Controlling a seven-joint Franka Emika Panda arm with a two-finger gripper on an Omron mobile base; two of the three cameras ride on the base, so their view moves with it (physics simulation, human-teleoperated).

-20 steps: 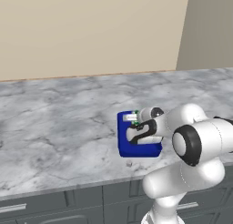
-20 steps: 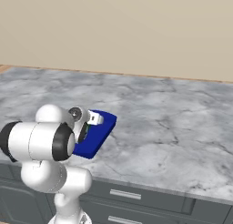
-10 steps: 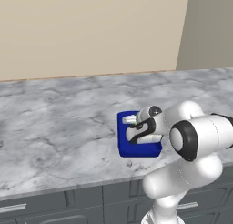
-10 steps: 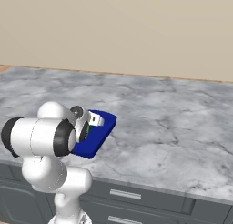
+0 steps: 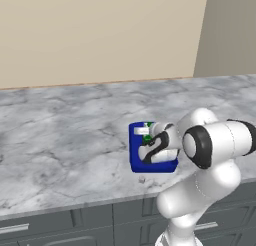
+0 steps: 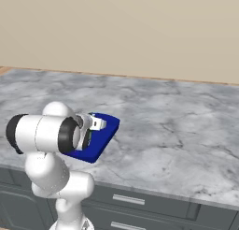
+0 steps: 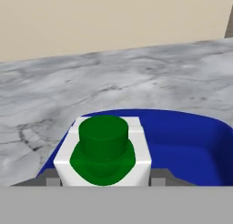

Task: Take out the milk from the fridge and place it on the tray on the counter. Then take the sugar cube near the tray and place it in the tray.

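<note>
Little has shifted since earlier: gripper seemingly clamped on the milk over the tray at frame centre, so placing is underway; releasing comes next.

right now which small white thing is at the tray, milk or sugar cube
The milk, the green-topped carton in the gripper over the tray. The sugar cube sits on the counter just outside the tray's near edge.

Marble counter runs wide under the wall, and the blue tray sits flat on it near the front edge, with a tiny sugar cube just beside it.
</note>
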